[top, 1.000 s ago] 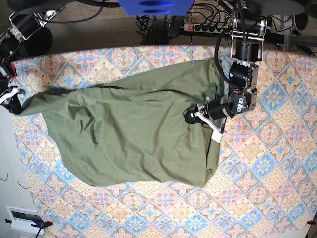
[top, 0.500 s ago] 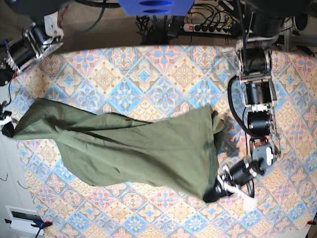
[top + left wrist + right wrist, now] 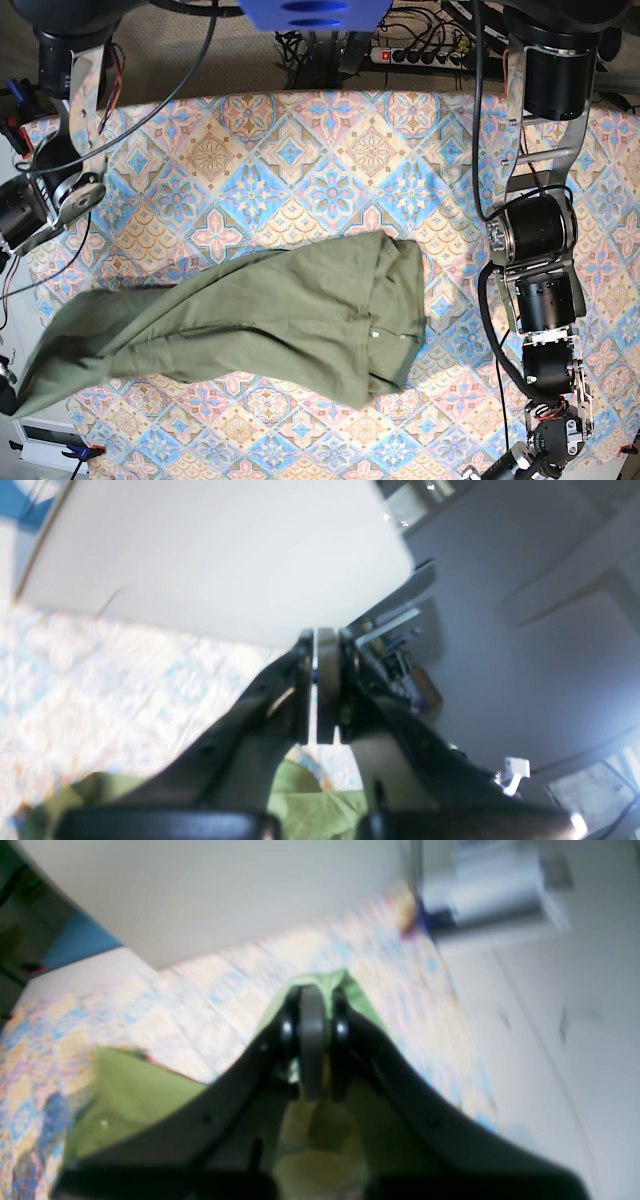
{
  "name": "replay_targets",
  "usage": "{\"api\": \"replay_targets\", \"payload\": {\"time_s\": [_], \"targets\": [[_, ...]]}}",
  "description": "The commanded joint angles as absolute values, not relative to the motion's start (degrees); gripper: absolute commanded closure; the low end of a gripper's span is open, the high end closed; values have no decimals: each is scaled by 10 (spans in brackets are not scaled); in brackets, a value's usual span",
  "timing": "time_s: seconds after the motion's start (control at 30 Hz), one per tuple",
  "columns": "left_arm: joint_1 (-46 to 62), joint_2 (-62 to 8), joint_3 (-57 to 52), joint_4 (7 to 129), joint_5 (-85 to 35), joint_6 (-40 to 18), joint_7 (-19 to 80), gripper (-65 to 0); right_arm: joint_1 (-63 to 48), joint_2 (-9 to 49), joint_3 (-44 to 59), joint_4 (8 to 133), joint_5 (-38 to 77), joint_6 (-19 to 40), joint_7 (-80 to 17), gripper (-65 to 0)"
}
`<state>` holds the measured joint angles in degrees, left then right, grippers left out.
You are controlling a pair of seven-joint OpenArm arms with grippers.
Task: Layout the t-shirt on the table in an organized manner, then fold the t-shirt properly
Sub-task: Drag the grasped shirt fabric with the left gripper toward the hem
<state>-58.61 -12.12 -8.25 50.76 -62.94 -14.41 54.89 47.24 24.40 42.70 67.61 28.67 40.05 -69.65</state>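
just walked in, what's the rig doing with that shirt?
Both arms are working the olive t-shirt on the patterned table. The right gripper is shut on the shirt's cloth at the table's edge, with the shirt stretched out toward it. The left gripper is shut, raised well above the table, off to the side and clear of the cloth. The shirt lies bunched and wrinkled, not yet laid flat or folded.

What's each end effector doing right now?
Left end effector: closed, no cloth visibly gripped.
Right end effector: closed on the t-shirt.
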Motion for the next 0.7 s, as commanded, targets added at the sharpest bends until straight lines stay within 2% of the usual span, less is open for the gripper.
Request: {"api": "replay_targets", "payload": {"time_s": [0.0,0.2,0.3,0.43,0.6,0.67], "targets": [[-591,-124,-82,510,-633,-146,553,0,487,257,422,685,294,400,-685,-4],[-440,-128,-83,561,-633,-146,573,-3,481,256,420,707,296,400,-693,-4],[-336,-124,-82,618,-629,-146,587,-46,434,255,422,721,297,400,-693,-4],[-268,-111,-53,618,-616,-145,546,-174,397,255,421,747,315,400,-693,-4],[-266,-107,13,560,-602,-145,478,-363,362,255,420,751,349,400,-693,-4],[-282,-94,23,535,-602,-146,465,-379,360,255,421,751,350,400,-693,-4]]}}
